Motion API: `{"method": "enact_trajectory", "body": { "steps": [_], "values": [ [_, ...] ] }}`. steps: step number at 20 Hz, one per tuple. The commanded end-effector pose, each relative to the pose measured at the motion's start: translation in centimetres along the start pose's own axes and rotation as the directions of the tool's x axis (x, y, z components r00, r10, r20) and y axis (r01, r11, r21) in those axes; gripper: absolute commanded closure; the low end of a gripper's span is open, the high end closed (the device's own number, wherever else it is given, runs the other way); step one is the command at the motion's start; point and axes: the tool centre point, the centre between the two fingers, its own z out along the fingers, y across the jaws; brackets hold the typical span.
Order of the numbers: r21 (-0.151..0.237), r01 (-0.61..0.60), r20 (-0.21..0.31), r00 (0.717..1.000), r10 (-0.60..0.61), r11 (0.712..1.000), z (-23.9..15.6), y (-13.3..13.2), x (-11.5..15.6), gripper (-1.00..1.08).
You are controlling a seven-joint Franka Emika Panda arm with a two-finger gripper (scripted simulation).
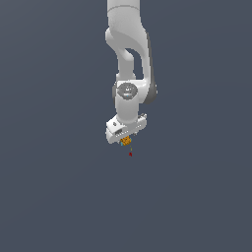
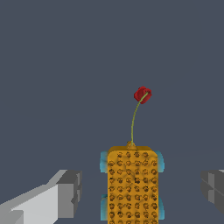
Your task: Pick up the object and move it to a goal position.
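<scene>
One claw (image 2: pixel 139 188), spread wide, both grey fingers (image 2: pixel 70 192) clear of the single orange piece (image 2: pixel 132 186) lying between them. The piece is flat, studded, with light-blue knobs at its edges. One dark-red marker (image 2: pixel 142 94) sits near, joined by a thin line; nothing blocks it.

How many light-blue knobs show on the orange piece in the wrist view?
4: two on each long side of the orange piece, one nearer the red marker; more may be cropped.
</scene>
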Motion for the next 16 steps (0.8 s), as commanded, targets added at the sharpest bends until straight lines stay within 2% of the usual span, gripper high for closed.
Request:
{"method": "enact_trajectory", "body": {
  "steps": [1,9,14,15,16],
  "values": [
    [0.000,0.001,0.001,1.000,-0.001,1.000,0.6,0.0,0.0,-0.92],
    [0.000,0.004,0.000,1.000,-0.004,1.000,4.1,-0.1,-0.1,-0.92],
    [0.000,0.005,0.000,1.000,-0.005,1.000,4.8,0.0,-0.1,-0.92],
    [0.000,0.005,0.000,1.000,-0.005,1.000,4.8,0.0,-0.1,1.08],
    [0.000,0.005,0.000,1.000,-0.005,1.000,4.8,0.0,-0.1,1.08]
  ]
}}
